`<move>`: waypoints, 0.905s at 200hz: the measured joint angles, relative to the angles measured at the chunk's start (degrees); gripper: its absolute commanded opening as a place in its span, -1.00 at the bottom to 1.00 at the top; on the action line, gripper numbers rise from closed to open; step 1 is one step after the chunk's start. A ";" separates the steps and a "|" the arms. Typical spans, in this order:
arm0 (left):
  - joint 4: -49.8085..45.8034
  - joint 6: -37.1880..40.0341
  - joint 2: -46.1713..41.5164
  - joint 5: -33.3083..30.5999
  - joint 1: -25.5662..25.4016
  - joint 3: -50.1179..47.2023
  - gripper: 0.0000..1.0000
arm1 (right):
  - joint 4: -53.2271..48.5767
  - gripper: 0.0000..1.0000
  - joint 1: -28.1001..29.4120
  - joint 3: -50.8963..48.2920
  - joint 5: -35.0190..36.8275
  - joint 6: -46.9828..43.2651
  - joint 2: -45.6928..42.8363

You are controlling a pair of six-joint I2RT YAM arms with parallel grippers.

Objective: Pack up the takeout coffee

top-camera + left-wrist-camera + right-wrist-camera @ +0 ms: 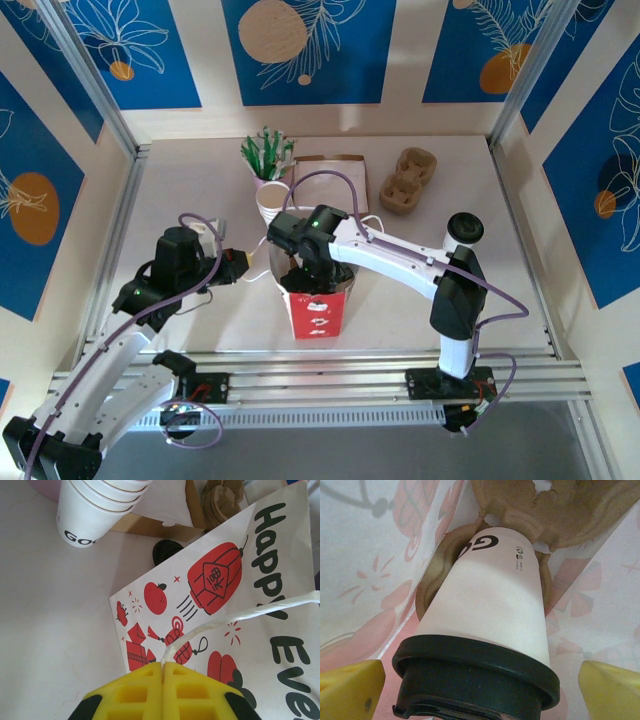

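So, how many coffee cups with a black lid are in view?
2. One cup stands in the brown carrier inside the paper bag, between the fingers of the open right claw. The other cup is on the table at the right. More may be hidden in the bag.

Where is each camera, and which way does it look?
Top camera: above and behind the arms, looking down at the table; both arms and the paper bag show.
Left wrist camera: on that wrist, looking past shut left fingers pinching the bag's handle.
Right wrist camera: down inside the bag, facing the lidded cup in a brown carrier, open right fingers either side.
Shared: top and left wrist both show the bag and stacked cups.
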 measured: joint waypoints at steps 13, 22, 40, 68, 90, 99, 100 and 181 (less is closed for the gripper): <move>0.00 0.00 0.00 0.00 0.00 0.00 -1.00 | 0.02 0.99 0.04 0.00 0.11 0.00 0.00; 0.00 0.00 0.00 -0.02 0.00 0.00 -1.00 | 0.02 0.98 0.04 0.00 0.11 0.00 0.00; 0.00 0.00 0.00 0.00 0.00 0.00 -1.00 | 0.02 0.97 0.04 0.00 0.11 0.00 0.00; 0.00 0.00 0.00 0.00 0.00 0.00 -1.00 | 0.07 0.94 0.04 0.00 0.09 0.00 0.00; 0.00 0.00 -0.02 0.00 0.00 0.00 -1.00 | 0.33 0.92 0.04 -0.09 0.09 0.00 -0.02; 0.00 0.02 -0.02 0.00 0.00 0.00 -1.00 | 0.57 0.91 0.02 -0.31 0.07 0.00 -0.11; 0.00 0.02 -0.02 0.00 0.00 0.00 -1.00 | 0.59 0.90 0.02 -0.33 0.07 0.00 -0.13; -0.02 0.02 -0.13 0.00 0.00 0.00 -1.00 | 1.66 0.77 -0.24 -1.84 -0.37 0.02 -0.70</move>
